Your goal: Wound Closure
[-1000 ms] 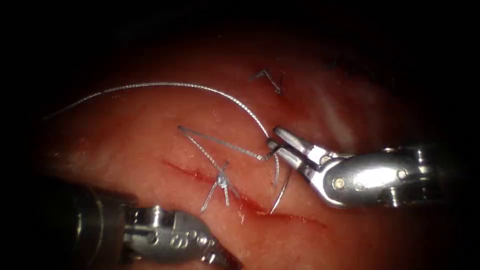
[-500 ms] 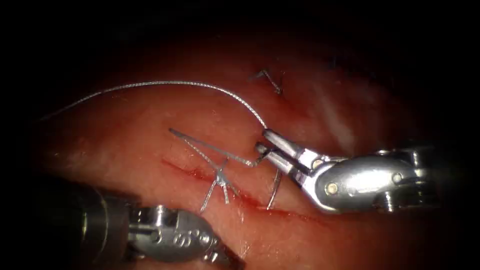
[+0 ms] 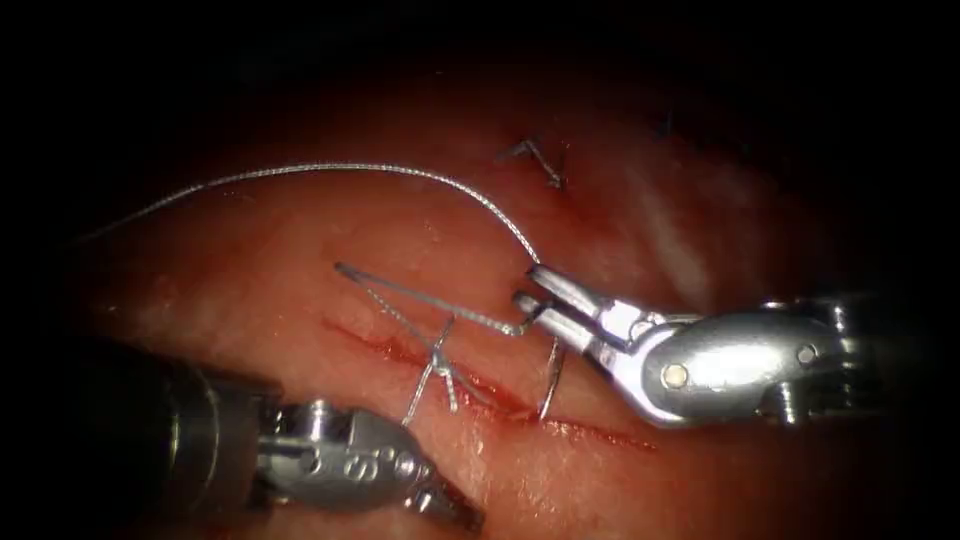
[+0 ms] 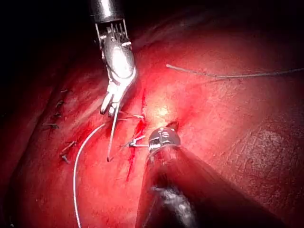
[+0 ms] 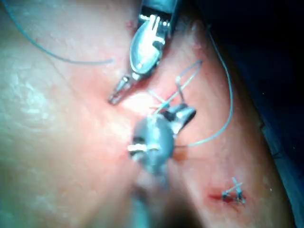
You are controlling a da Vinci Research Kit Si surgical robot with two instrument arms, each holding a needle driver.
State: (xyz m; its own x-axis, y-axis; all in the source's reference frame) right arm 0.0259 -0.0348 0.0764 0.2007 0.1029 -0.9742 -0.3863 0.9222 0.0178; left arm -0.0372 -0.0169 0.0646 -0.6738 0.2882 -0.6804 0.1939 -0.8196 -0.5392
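Currently, endoscope view: the right arm's silver end effector [image 3: 532, 290] has its jaws parted around the thin curved steel needle [image 3: 551, 378] near its rear end, the tip touching the dark red cut [image 3: 590, 432] in the glistening pink tissue [image 3: 300, 260]; whether it has entered, I cannot tell. Grey braided thread [image 3: 330, 170] arcs away to the left. A knotted stitch [image 3: 440, 362] sits left of the needle. The left arm's end effector [image 3: 462, 513] holds nothing; its jaw state is unclear.

Left wrist view: needle [image 4: 112, 135] is at the right end effector [image 4: 109, 108].

Right wrist view: thread [image 5: 228, 95] curves beside the tools.

Risk: the needle could twist between the parted jaws. Readable lettering: an 'S' on the left arm's instrument.
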